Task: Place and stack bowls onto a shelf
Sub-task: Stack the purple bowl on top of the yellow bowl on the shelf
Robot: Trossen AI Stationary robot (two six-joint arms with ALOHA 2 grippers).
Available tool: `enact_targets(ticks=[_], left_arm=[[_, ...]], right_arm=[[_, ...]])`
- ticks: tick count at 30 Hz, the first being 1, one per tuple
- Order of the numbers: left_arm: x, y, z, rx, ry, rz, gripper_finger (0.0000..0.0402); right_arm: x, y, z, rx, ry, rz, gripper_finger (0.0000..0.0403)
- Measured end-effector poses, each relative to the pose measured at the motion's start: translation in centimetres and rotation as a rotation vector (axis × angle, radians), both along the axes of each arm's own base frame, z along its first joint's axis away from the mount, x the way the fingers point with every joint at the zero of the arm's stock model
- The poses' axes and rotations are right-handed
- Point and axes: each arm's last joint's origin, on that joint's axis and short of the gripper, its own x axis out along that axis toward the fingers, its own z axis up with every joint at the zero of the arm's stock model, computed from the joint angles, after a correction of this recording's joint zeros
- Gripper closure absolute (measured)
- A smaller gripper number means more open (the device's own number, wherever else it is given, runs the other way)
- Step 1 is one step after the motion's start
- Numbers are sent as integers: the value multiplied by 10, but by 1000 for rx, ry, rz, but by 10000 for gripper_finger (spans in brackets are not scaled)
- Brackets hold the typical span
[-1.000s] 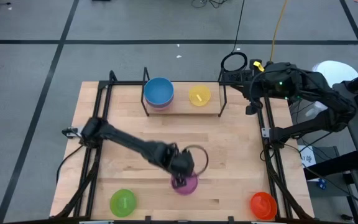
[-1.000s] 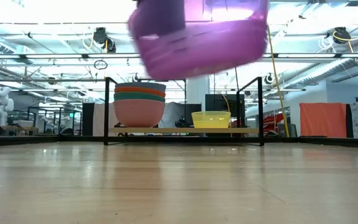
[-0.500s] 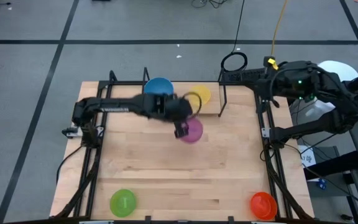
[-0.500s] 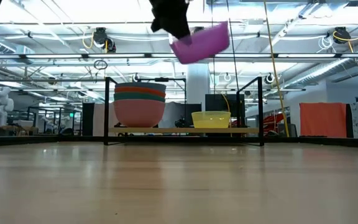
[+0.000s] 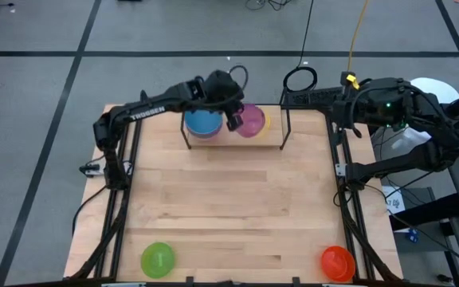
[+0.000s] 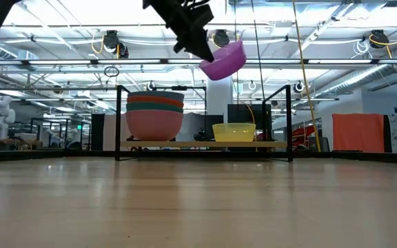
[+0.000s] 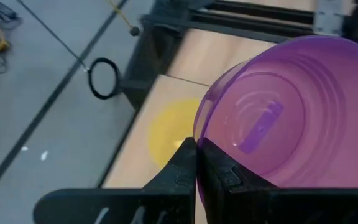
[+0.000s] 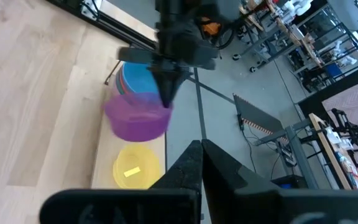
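The left gripper (image 5: 234, 119), clamped on the purple bowl's (image 5: 251, 121) rim, holds it tilted at the frame's upper middle, above the yellow bowl (image 6: 234, 131) on the shelf (image 6: 205, 144).

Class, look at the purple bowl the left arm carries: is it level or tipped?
Tipped. In the low view the purple bowl hangs slanted from the left gripper, one rim edge higher, above the yellow bowl on the shelf.

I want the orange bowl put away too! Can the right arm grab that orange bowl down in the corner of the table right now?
Probably yes, but not at once. The right gripper is parked off the far right corner, fingers closed on nothing, and the orange-red bowl sits alone at the near right corner with bare table around it. Nothing blocks the way; whether the arm stretches that far is unsure.
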Motion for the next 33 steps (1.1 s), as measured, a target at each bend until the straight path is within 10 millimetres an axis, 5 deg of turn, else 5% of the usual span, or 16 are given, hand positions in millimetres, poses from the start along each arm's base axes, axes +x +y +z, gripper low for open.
enact_targets(ticks=[17,33], left_arm=[[-10,40,11,84,-114,22,398],[27,61,-66,-39,17,9,398]], right_arm=[[0,0,0,-10,5,5,403],[0,0,0,-10,4,4,403]])
